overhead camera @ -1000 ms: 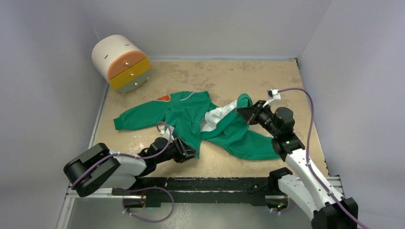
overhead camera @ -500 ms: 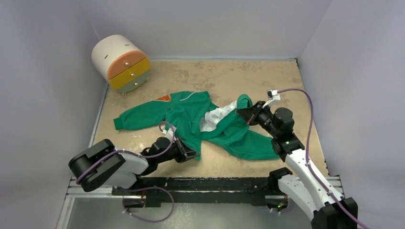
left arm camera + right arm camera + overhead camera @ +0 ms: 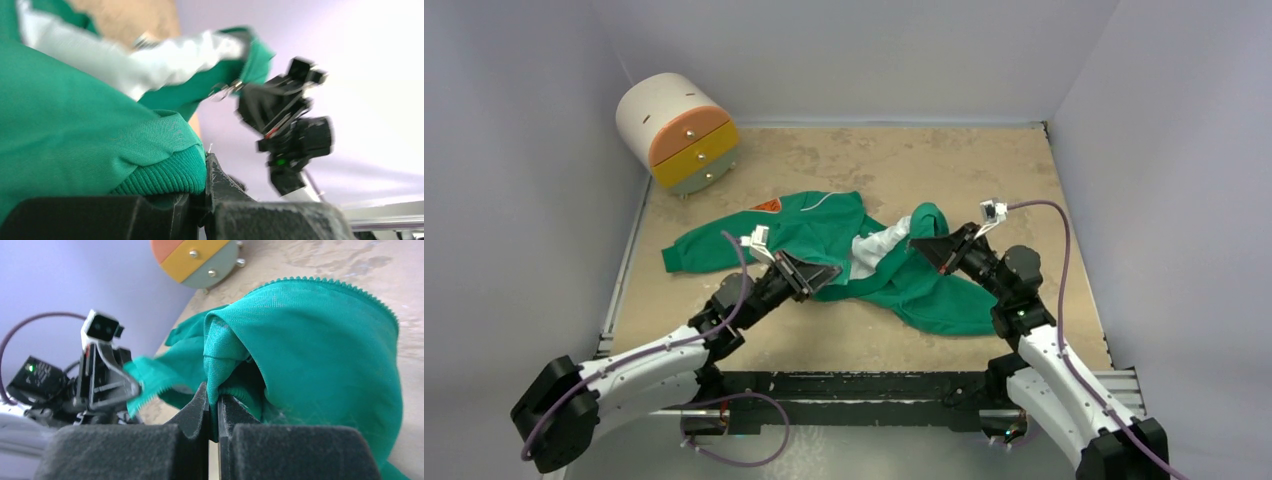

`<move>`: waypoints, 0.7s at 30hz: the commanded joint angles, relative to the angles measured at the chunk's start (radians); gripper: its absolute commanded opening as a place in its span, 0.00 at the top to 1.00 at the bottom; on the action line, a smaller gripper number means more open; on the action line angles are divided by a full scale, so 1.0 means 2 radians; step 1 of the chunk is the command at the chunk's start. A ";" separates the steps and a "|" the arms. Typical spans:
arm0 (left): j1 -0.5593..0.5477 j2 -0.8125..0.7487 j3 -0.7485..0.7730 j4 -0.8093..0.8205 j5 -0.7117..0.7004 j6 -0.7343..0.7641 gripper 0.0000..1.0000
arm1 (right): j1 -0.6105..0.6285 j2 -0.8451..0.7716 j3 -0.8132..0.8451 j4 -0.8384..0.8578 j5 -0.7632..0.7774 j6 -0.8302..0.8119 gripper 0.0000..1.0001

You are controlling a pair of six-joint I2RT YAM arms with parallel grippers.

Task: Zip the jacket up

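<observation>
The green jacket (image 3: 824,240) lies crumpled and open mid-table, pale grey lining (image 3: 874,247) showing and an orange patch (image 3: 766,206) near the back. My left gripper (image 3: 829,273) is shut on the jacket's ribbed hem (image 3: 165,175) and holds it lifted above the table. My right gripper (image 3: 921,246) is shut on a fold of the jacket's other front edge (image 3: 225,360), raised off the table. The zipper teeth (image 3: 330,282) run along that raised edge. The two grippers face each other, a short way apart.
A white round drawer unit (image 3: 676,130) with orange, yellow and pale green fronts stands at the back left corner. Grey walls enclose the table on the left, back and right. A black rail (image 3: 874,385) runs along the near edge.
My left arm has swung up and slightly back, lifting the hem off the table toward the right gripper. My right gripper has shifted slightly left and lower with its fold.
</observation>
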 commanded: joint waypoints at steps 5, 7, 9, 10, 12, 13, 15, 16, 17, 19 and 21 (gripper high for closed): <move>-0.003 -0.006 0.110 0.037 -0.074 0.072 1.00 | 0.028 0.018 -0.014 0.252 -0.069 0.113 1.00; -0.004 0.005 0.136 0.043 -0.079 0.091 1.00 | 0.050 0.028 -0.003 0.275 -0.064 0.121 1.00; -0.004 0.018 0.160 0.056 -0.075 0.112 1.00 | 0.070 0.043 0.012 0.293 -0.065 0.123 1.00; -0.004 0.023 0.171 0.064 -0.072 0.126 1.00 | 0.076 0.050 0.020 0.306 -0.072 0.127 1.00; -0.004 0.029 0.187 0.079 -0.075 0.144 1.00 | 0.082 0.063 0.033 0.338 -0.089 0.142 1.00; -0.004 0.027 0.191 0.087 -0.080 0.156 1.00 | 0.082 0.067 0.036 0.356 -0.095 0.153 1.00; -0.004 0.024 0.192 0.114 -0.088 0.174 1.00 | 0.083 0.073 0.043 0.388 -0.105 0.169 1.00; -0.004 0.022 0.192 0.125 -0.092 0.180 1.00 | 0.085 0.076 0.047 0.396 -0.106 0.176 1.00; -0.004 0.022 0.190 0.138 -0.093 0.186 1.00 | 0.088 0.079 0.051 0.404 -0.105 0.182 1.00; -0.004 0.023 0.186 0.168 -0.093 0.193 1.00 | 0.096 0.090 0.058 0.422 -0.101 0.194 1.00; -0.004 0.026 0.182 0.189 -0.094 0.198 1.00 | 0.103 0.105 0.065 0.443 -0.094 0.210 1.00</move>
